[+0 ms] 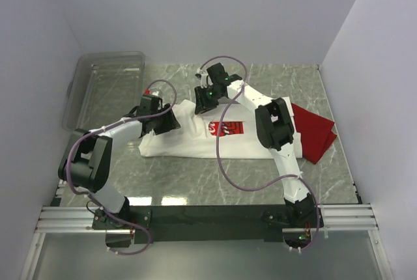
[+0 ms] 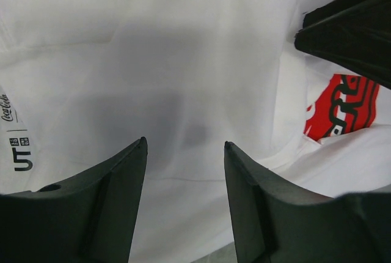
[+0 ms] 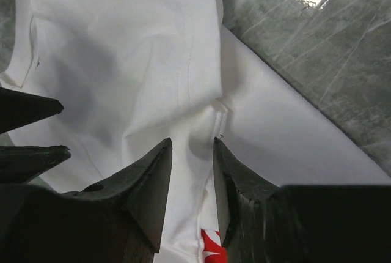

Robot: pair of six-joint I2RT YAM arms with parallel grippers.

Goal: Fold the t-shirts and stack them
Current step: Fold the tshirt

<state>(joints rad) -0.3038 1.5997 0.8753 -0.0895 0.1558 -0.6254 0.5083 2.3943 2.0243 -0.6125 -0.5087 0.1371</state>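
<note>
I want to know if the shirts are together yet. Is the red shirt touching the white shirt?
Touching. The top view shows the white shirt with its edge lying right against the red shirt, with no gap between them.

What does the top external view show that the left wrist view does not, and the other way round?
Only the top external view shows the red t-shirt, lying to the right of the white one, and the clear bin at the far left. Only the left wrist view shows the small black neck label lettering. Both show the white t-shirt and its red chest print.
</note>
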